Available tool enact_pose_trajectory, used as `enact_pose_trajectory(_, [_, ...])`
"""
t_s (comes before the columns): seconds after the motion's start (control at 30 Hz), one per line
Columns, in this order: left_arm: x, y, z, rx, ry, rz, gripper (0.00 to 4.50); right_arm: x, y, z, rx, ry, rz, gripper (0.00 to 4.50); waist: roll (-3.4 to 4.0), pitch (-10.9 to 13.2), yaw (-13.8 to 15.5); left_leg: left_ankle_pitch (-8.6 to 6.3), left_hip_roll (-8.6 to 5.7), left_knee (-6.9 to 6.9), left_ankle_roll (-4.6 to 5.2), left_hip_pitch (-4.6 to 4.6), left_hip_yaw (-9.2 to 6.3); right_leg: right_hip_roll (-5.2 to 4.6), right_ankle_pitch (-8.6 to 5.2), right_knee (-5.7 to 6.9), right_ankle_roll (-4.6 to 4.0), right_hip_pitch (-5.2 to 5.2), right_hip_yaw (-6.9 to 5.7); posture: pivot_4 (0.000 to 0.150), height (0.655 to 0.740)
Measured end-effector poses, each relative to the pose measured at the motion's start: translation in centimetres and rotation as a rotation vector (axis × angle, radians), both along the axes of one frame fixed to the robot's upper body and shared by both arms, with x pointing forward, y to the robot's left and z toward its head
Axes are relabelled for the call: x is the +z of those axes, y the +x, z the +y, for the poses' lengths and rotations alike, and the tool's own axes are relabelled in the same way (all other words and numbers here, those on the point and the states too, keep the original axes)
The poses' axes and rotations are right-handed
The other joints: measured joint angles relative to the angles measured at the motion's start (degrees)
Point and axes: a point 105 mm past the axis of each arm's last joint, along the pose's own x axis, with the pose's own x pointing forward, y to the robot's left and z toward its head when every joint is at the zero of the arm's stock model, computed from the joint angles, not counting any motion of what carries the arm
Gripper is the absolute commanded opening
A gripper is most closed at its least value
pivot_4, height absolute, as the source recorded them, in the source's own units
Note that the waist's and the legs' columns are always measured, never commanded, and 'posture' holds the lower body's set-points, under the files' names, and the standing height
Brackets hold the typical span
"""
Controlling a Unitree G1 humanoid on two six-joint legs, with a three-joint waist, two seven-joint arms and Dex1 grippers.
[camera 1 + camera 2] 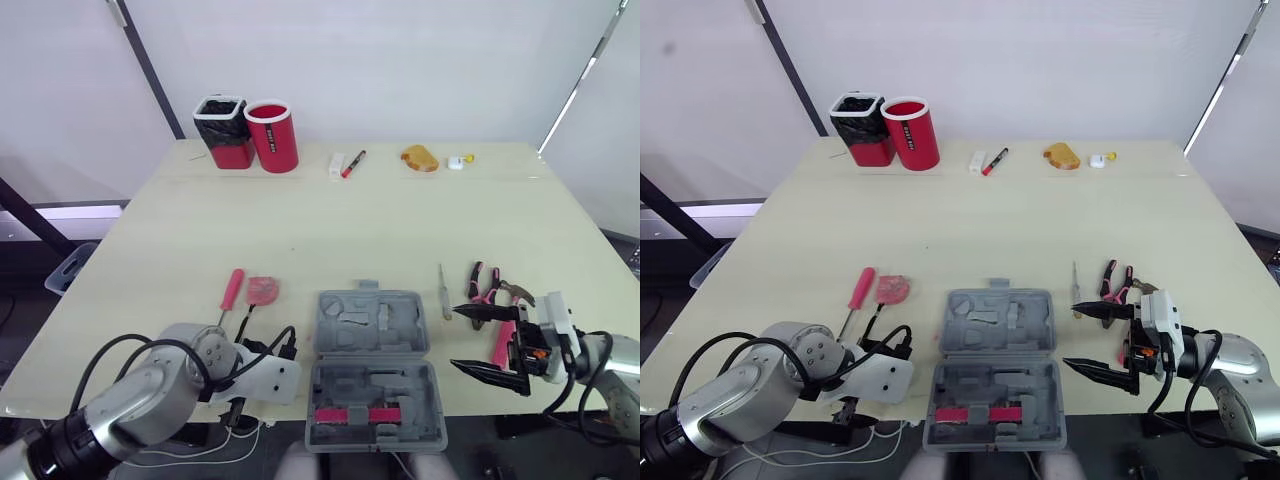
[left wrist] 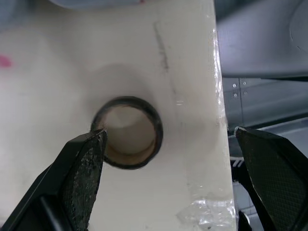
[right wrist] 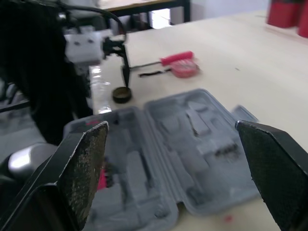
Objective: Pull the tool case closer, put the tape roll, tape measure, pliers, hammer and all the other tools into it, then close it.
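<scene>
At the near left edge of the table (image 1: 400, 220), the left gripper (image 2: 171, 138) is spread wide, one finger by the rim of the tape roll (image 2: 127, 132), grasping nothing. Farther in lie a pink-handled screwdriver (image 1: 232, 290) and the tape measure (image 1: 263, 290). The tool case (image 1: 375, 365) lies open, centre near. Right of it are pliers (image 1: 483, 282) and hammer (image 1: 503, 345); the right gripper (image 1: 455, 338) hovers released, empty.

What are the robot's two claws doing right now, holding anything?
Left gripper: open, empty, poised at the tape roll.
Right gripper: open, empty.
</scene>
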Motion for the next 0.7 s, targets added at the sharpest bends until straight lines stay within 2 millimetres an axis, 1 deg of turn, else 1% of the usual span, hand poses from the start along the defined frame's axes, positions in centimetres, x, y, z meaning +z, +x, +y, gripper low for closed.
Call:
enact_pose_trajectory(0.13, [-0.2,-0.2,0.2,0.007,0.01,0.002,4.5,0.2,-0.8,0.6,0.098,-0.045,-0.028,4.43,-0.01,0.0,-0.11,0.0,0.01,0.0,0.0,0.0,0.01,-0.01,0.0,-0.01,0.0,0.0,0.02,0.15,0.74])
enact_pose_trajectory(0.27, [-0.6,-0.6,0.4,0.018,0.011,0.02,4.5,0.0,-1.2,0.8,0.149,-0.074,-0.042,4.43,-0.02,0.01,-0.03,0.0,0.01,0.0,0.0,0.0,-0.01,-0.01,0.0,0.0,-0.01,0.0,0.0,0.15,0.74])
enact_pose_trajectory(0.5, [-0.5,-0.8,1.0,0.013,0.026,0.021,4.5,0.3,-0.8,1.0,0.141,-0.065,-0.064,4.43,-0.04,0.02,0.02,0.0,0.02,0.02,0.0,0.0,0.0,-0.02,-0.08,0.01,-0.15,0.01,0.01,0.15,0.74])
enact_pose_trajectory(0.7, [-0.3,-0.6,0.9,-0.007,0.019,0.006,4.5,0.3,-0.6,1.1,0.123,-0.053,-0.061,4.43,-0.04,0.02,0.03,0.0,0.02,0.02,0.0,0.0,0.02,-0.02,-0.08,0.01,-0.15,0.01,0.01,0.15,0.74])
